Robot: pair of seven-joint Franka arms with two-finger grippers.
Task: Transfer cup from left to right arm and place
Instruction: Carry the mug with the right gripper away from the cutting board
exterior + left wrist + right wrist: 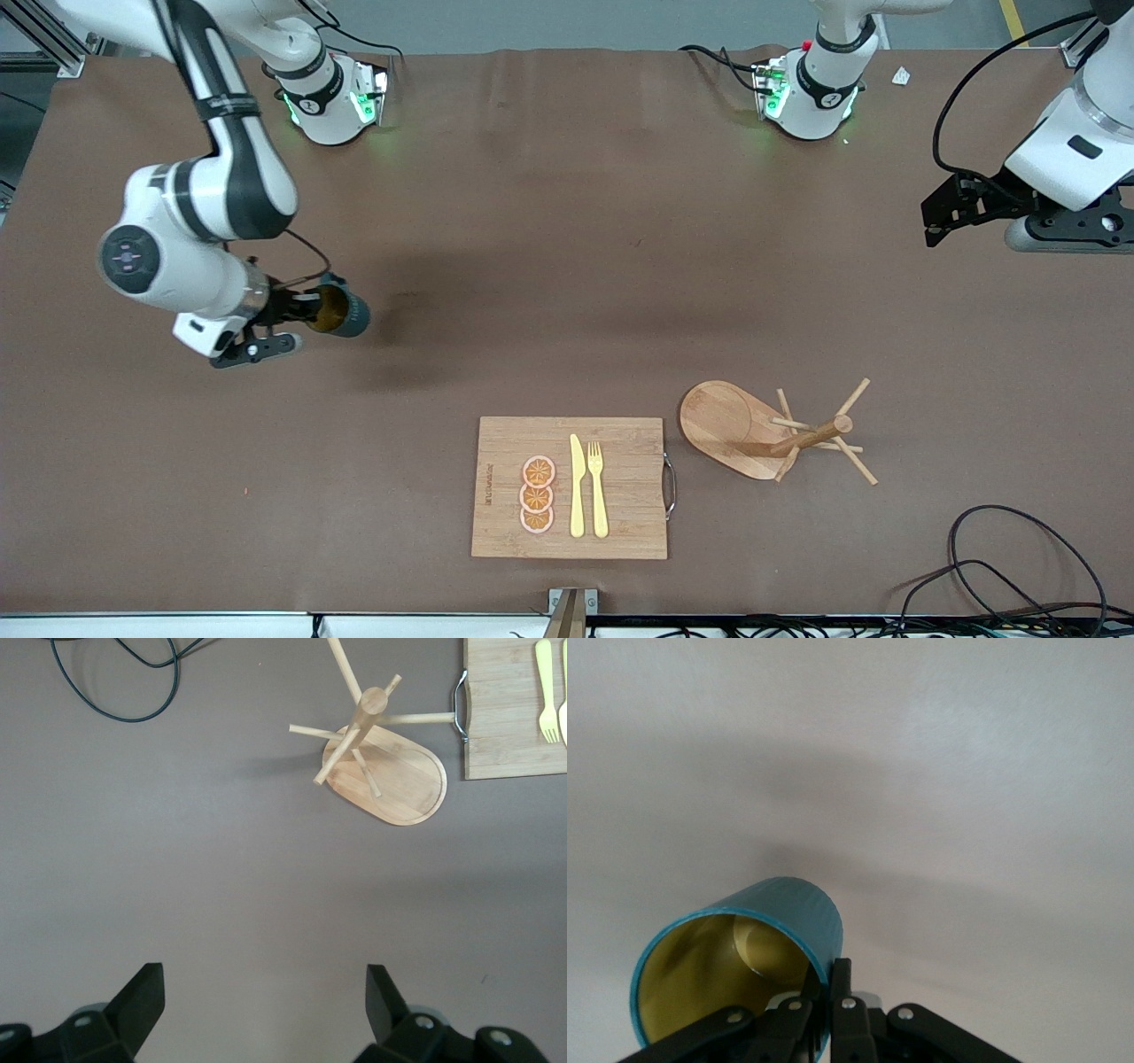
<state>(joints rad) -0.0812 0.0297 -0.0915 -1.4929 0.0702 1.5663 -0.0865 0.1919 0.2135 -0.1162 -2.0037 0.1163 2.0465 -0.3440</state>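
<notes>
— Brown table [567, 266] everywhere under me, with lots of bare room. Where is the cup now?

— My right gripper [297, 308] has the cup [341, 310]. My two fingers are pinched on its rim, one inside and one outside. It hangs about upright, up over the table at the right arm's end, with its yellow-brown inside showing.

— And your other hand?

— My left gripper [939, 213] holds nothing. Its fingers are spread wide, and it waits up high over the left arm's end of the table.

— So what is left to do?

— I think just the putting down. I should keep the cup's bottom facing the table and go down slowly.

— Why slowly?

— I only hold a thin bit of rim, so the cup could swing or slip. I should let go only when its bottom sits flat.

— Anything in the way?

— No. The wooden board [570, 487] and the peg rack [771, 434] are well apart from my right hand.
</notes>
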